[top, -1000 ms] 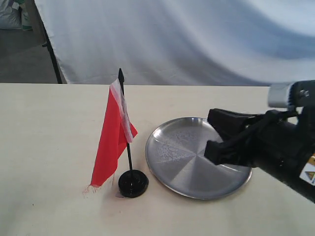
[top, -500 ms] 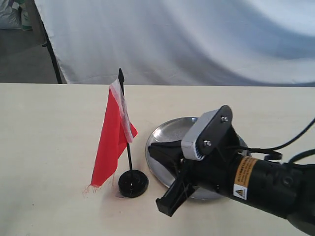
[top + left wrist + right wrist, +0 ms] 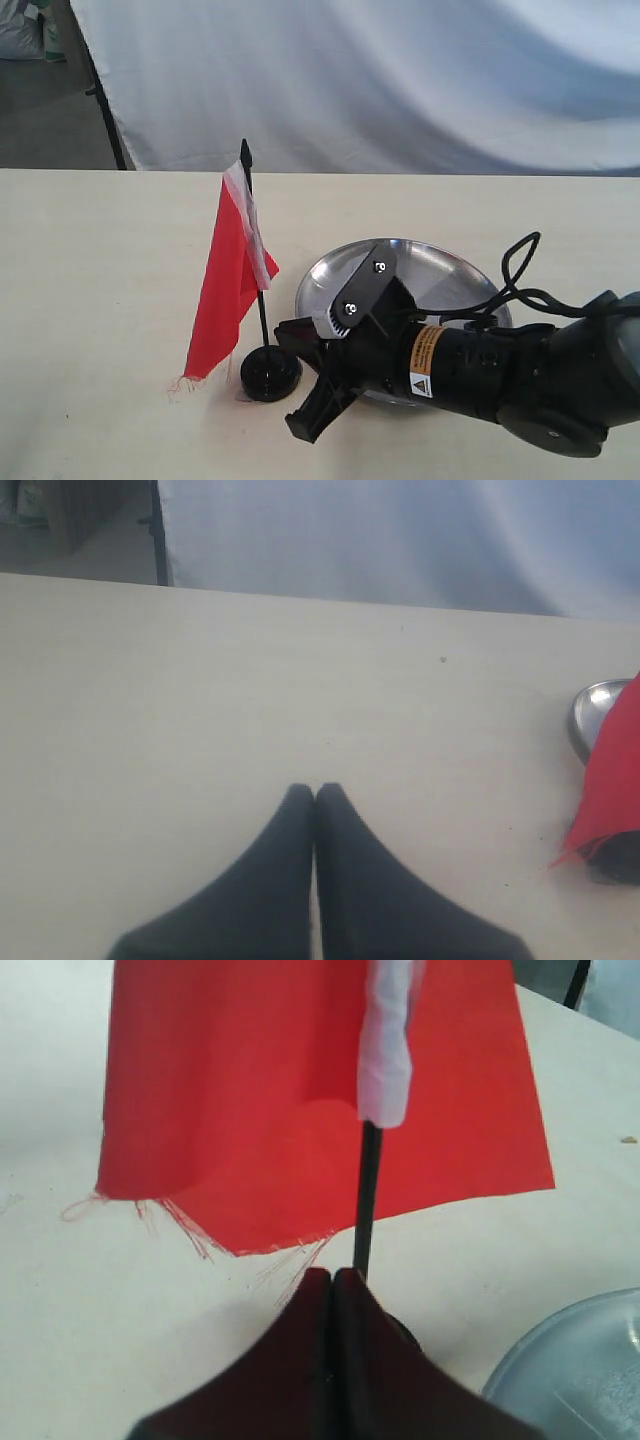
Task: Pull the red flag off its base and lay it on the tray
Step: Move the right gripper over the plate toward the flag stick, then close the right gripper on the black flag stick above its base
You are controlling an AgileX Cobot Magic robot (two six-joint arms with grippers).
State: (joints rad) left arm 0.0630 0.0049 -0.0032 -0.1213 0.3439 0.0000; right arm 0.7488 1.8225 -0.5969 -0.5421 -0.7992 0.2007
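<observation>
The red flag [image 3: 232,290] stands upright on the worktop [image 3: 100,300], its thin black stick seated in the base [image 3: 270,374]. The tray [image 3: 450,262] lies just beside the base, on the right in the exterior view, with nothing resting in it.

The exterior view shows the whole layout. The right arm reaches across the near part of the tray and covers much of it, with its black front end close to the base and the lower stick. That view sees the arm side-on, so it does not show how far the fingers are parted. It does not show the left arm at all.

The right wrist view settles this. The right claw [image 3: 333,1278] has its two fingers pressed together along a single seam. Its tip sits low and very near the stick, which passes just beside and behind the tip rather than between the fingers. It grips nothing. This view also shows the cloth's frayed lower edge and the white strip wrapped round the stick, with a part of the tray's rim at one corner.

The left wrist view shows the left claw [image 3: 315,790] closed in the same way, fingers touching and empty, over bare worktop. At the edge of that picture are a piece of the red cloth, the dark base below it and a little of the tray, all well apart from this claw.
</observation>
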